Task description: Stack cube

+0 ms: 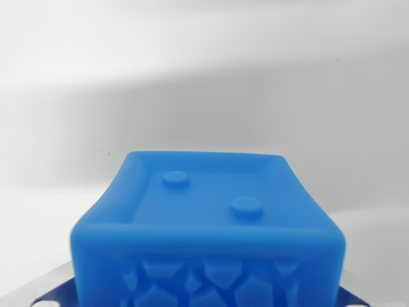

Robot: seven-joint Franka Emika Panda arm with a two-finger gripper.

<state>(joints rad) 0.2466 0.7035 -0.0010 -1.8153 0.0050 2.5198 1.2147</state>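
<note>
A bright blue, soft-looking rubbery cube (208, 230) fills the lower middle of the wrist view, very close to the camera. Its upper face is a shallow recessed panel framed by a raised, rounded rim, and two low round studs stand up from that panel, one toward the wrist view's left and farther back, the other toward the wrist view's right and nearer. The face turned toward the camera carries a relief of irregular, pebble-like polygons, blurred by closeness. The cube's edges and corners are softly rounded, and the material has a matte, slightly translucent look.

At the bottom corners of the frame, thin metallic-looking parts show on each side of the cube, one at the wrist view's left (54, 291) and one at the wrist view's right (354, 297), both picking up blue reflection. The cube sits between them. These parts are the gripper fingers, and they are clamped on the cube.

Behind the cube lies a plain white, smooth surface (204, 83) with a broad soft grey shadow across it.
</note>
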